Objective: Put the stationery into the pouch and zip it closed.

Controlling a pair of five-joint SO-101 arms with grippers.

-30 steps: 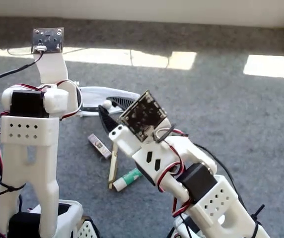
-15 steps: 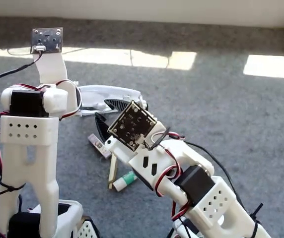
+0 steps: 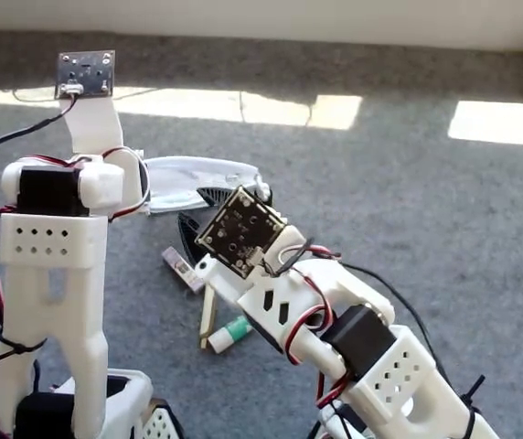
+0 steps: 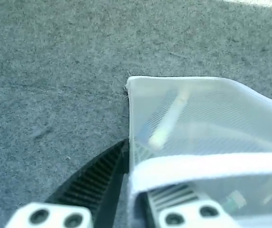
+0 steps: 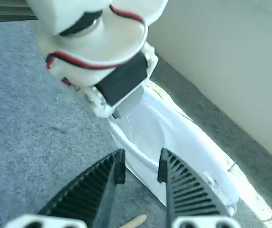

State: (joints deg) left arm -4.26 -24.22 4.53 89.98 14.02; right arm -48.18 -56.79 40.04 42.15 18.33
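Observation:
A white mesh pouch [image 3: 197, 172] is held up above the grey carpet between the two arms. My left gripper [image 4: 133, 161] is shut on the pouch [image 4: 212, 123] at its rim, and a white pen [image 4: 169, 121] shows through the mesh. My right gripper [image 3: 202, 215] stands open just short of the pouch's mouth; in its own view the right gripper [image 5: 140, 164] has the pouch [image 5: 174, 133] rim past the gap between its jaws. On the carpet near the right arm lie a small pale block [image 3: 182, 270], a wooden stick [image 3: 208, 311] and a green-and-white tube [image 3: 231, 331].
The left arm's wrist [image 5: 102, 71] hangs close above the pouch, right in front of my right gripper. A black cable [image 3: 5, 139] runs off to the left. A pale wall [image 3: 261, 18] borders the carpet at the back, with sunlit patches [image 3: 499, 121] before it.
The right arm has barely moved, but its gripper has opened partway. The left arm and the loose items have stayed put.

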